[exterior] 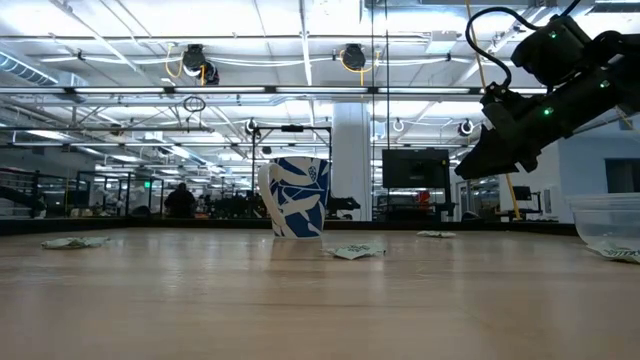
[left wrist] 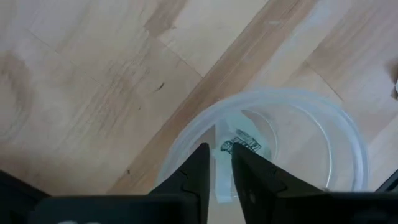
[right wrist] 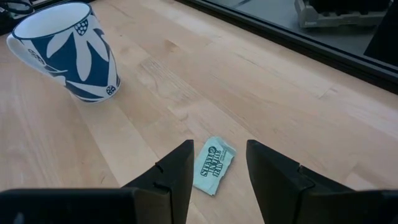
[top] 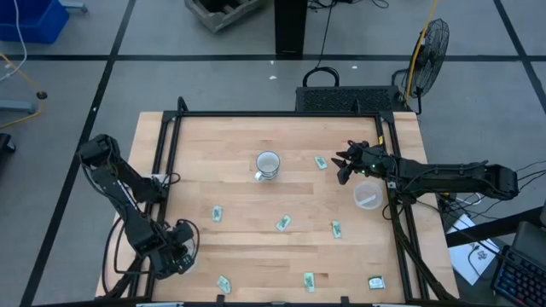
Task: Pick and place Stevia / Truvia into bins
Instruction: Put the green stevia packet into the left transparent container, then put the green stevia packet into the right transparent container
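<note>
Two dark fingers of the right gripper [right wrist: 217, 171] fill the near edge of the right wrist view, set apart w/ a clear gap and holding nothing. Between and just beyond them a pale green Stevia sachet [right wrist: 213, 165] lies flat on the wood table [right wrist: 298, 112], not touched. Farther off on the same board stands a blue-and-white mug [right wrist: 71, 50], upright, well apart from the sachet.

From overhead, the right arm reaches in from the table's right side, its claw just to the right of that sachet [top: 321, 162], w/ the mug [top: 268, 165] toward the table centre. A clear round bin [top: 367, 196] sits just beside the right arm's forearm, near the right rail. Other sachets lie scattered across the near half of the board: one [top: 217, 213] left of centre, one [top: 283, 223] mid-table, one [top: 336, 228] right of that, plus three close to the front edge [top: 223, 283], [top: 309, 280], [top: 376, 282].

The left gripper [top: 177, 247] hangs at the front-left corner. In its wrist view its fingers [left wrist: 196, 177] stand only slightly apart, gripping nothing, directly over a second clear bin [left wrist: 336, 124], which has a sachet [left wrist: 245, 144] lying inside on its floor.

Nothing blocks the right claw's sachet; mug and bin both stand clear to either side.
</note>
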